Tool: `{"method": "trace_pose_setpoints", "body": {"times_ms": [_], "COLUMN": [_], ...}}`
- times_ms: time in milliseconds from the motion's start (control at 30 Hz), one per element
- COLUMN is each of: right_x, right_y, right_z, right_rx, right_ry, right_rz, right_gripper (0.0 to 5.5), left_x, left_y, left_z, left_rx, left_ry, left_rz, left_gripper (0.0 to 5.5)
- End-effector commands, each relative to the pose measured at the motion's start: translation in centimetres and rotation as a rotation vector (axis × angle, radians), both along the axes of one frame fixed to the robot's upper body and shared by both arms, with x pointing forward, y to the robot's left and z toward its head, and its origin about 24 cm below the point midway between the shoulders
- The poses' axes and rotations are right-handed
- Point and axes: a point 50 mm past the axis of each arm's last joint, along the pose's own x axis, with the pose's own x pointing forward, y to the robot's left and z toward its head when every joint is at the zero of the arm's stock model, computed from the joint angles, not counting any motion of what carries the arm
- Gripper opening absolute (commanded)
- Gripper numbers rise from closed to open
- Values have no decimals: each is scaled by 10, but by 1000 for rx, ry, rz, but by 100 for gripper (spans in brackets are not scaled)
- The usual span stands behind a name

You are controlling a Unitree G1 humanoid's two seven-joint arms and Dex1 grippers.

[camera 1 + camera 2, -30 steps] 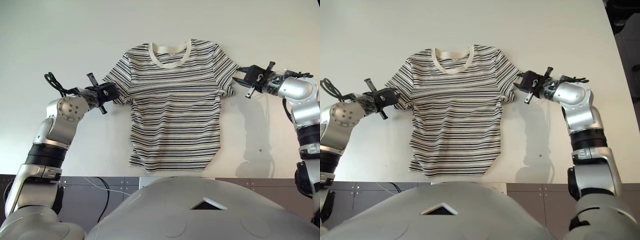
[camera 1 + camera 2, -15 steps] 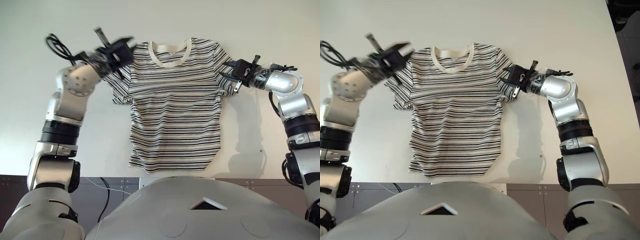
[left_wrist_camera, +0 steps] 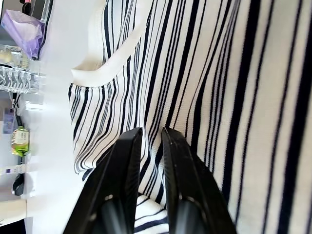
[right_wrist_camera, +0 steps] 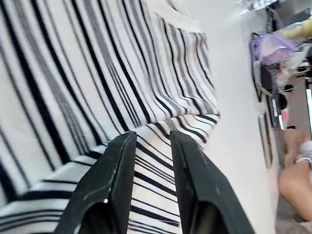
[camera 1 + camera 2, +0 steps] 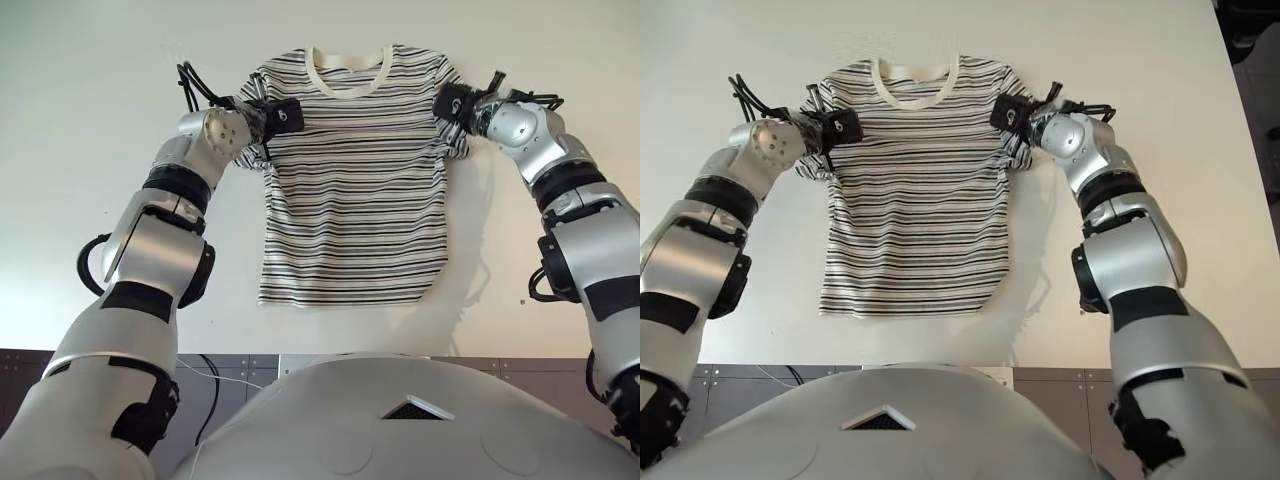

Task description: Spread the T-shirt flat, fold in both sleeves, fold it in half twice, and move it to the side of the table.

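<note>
White table (image 5: 90, 200), grey tiled floor (image 5: 500, 365) below its edge

Black-and-cream striped T-shirt (image 5: 350, 190), white table (image 5: 100, 60)

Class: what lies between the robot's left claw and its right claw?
The left eye view shows the T-shirt there: its striped chest, just below the collar, spans from left claw to right claw.

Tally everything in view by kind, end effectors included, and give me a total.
T-shirt: 1
End effectors: 2 (left end effector, right end effector)
Table: 1
Total: 4
</note>
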Motion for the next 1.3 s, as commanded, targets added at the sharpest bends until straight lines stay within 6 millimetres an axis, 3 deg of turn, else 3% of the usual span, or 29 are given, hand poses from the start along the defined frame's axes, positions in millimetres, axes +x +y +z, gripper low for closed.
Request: {"method": "trace_pose_setpoints", "body": {"times_ms": [33,167,200,267,300,400,467,633,767,900,1000,1167,1300], "right_x": [11,-18,-37,-98,-133,-201,-232,-286,-307,-312,-308,-294,-282], "right_y": [5,-22,-33,-50,-52,-40,-31,-27,-16,-3,2,5,10], "right_z": [34,45,41,30,27,27,30,31,26,0,-13,-22,-23], "right_rx": [105,324,334,352,356,396,406,364,335,252,227,177,222], "right_ry": [-155,-177,-159,-88,-34,79,126,257,308,294,254,213,192], "right_rz": [42,198,238,305,350,447,500,587,619,562,470,417,379], "right_gripper": [124,124,124,144,156,218,253,253,253,253,253,346,350], "left_x": [-2,-9,-23,-77,-107,-164,-185,-213,-226,-226,-229,-227,-219], "left_y": [8,21,23,19,14,11,12,22,28,31,33,33,37], "left_z": [-1,35,40,46,46,36,26,11,-2,-7,-10,-10,-8], "left_rx": [0,-190,-249,-367,-401,-431,-404,-331,-268,-252,-231,-222,-189], "left_ry": [-72,-255,-265,-225,-175,-50,5,97,163,193,214,225,214], "left_rz": [20,-90,-124,-224,-279,-307,-311,-285,-284,-285,-298,-313,-333], "left_gripper": [78,78,78,84,84,84,84,84,84,84,84,84,84]}}
